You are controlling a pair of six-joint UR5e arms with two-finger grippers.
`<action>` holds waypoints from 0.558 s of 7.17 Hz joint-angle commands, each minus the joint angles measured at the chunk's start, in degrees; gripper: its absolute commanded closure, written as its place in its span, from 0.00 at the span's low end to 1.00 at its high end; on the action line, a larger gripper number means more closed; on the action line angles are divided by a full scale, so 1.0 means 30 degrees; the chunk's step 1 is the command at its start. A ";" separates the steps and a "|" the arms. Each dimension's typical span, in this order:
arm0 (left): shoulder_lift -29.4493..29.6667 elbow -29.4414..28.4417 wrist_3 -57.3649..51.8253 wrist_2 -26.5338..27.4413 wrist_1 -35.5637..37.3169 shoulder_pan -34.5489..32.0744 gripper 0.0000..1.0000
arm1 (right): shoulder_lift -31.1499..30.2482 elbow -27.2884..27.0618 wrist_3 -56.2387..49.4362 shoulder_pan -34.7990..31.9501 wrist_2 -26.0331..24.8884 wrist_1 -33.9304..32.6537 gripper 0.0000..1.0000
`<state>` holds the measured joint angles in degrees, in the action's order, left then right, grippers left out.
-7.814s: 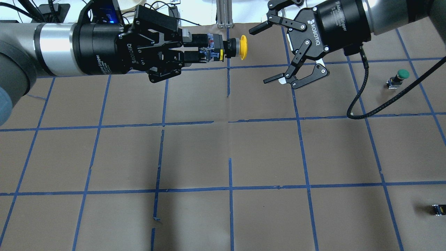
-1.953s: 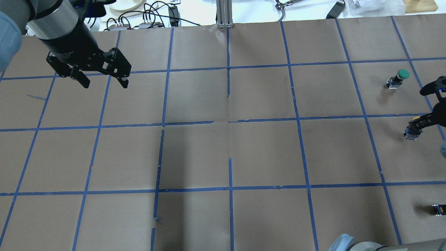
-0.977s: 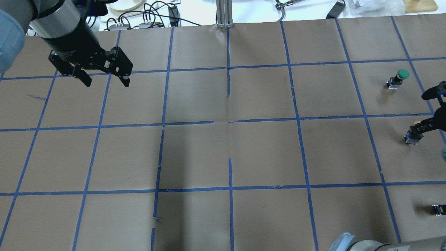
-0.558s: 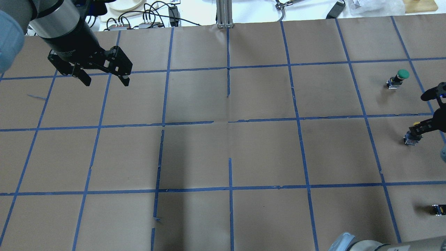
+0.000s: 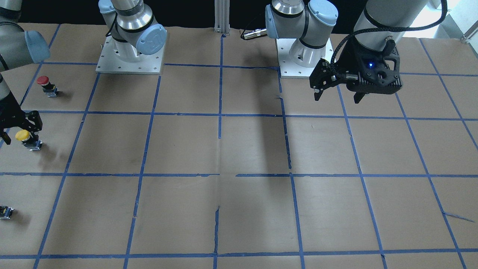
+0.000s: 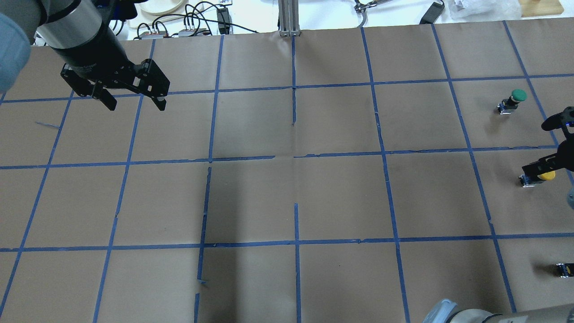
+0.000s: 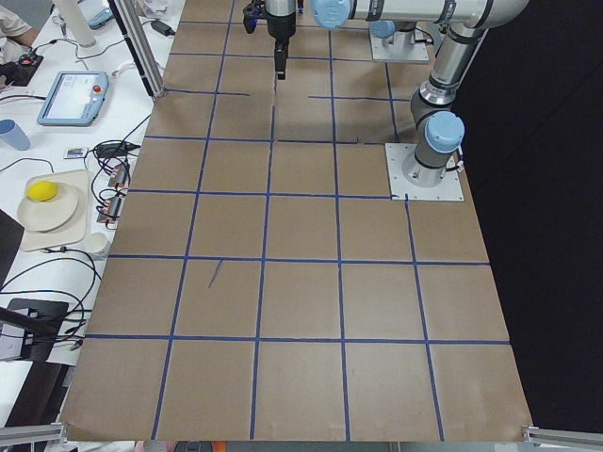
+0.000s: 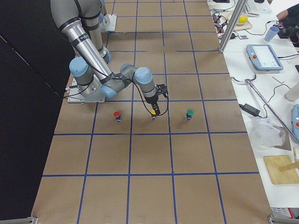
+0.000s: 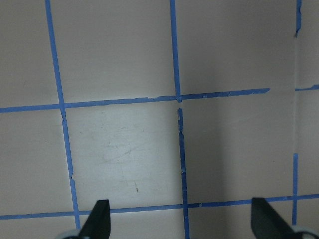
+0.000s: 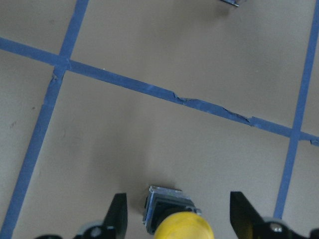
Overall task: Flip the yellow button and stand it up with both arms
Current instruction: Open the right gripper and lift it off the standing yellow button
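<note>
The yellow button (image 6: 544,176) stands on its base, cap up, near the table's right end. It also shows in the front view (image 5: 23,135), the right side view (image 8: 153,112) and the right wrist view (image 10: 182,225). My right gripper (image 6: 542,166) (image 5: 18,129) is open. Its fingers (image 10: 117,215) stand on either side of the button without touching it. My left gripper (image 6: 135,106) (image 5: 336,98) hangs open and empty over the table's far left. Its fingertips (image 9: 99,214) frame bare paper.
A green-capped button (image 6: 515,98) stands beyond the yellow one, and a red-capped button (image 5: 43,81) stands on its robot side. The red-capped button's dark base shows at the frame's right edge. Brown paper with a blue tape grid (image 6: 296,154) covers the table.
The left gripper held the button in mid-air at first. The right gripper then brought it down at the right end and has now opened; the yellow cap shows clear of the finger. The left gripper has moved aside and opened.
</note>
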<state>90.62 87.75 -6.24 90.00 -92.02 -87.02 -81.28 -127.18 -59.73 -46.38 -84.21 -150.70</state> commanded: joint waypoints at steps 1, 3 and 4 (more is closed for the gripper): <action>0.0000 -0.0012 0.0000 0.0000 0.0000 0.0003 0.00 | -0.0152 0.0174 0.0075 -0.0008 -0.0200 0.0077 0.13; 0.0000 -0.0012 0.0000 0.0029 0.0000 0.0003 0.00 | -0.0647 0.1543 0.2459 -0.0009 -0.0728 0.3101 0.07; 0.0000 -0.0012 0.0000 0.0029 0.0000 0.0003 0.00 | -0.1260 0.2916 0.3695 -0.0067 -0.0700 0.6228 0.01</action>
<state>90.61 87.72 -6.24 90.08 -92.02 -87.01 -83.27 -122.63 -53.36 -46.46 -86.11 -141.56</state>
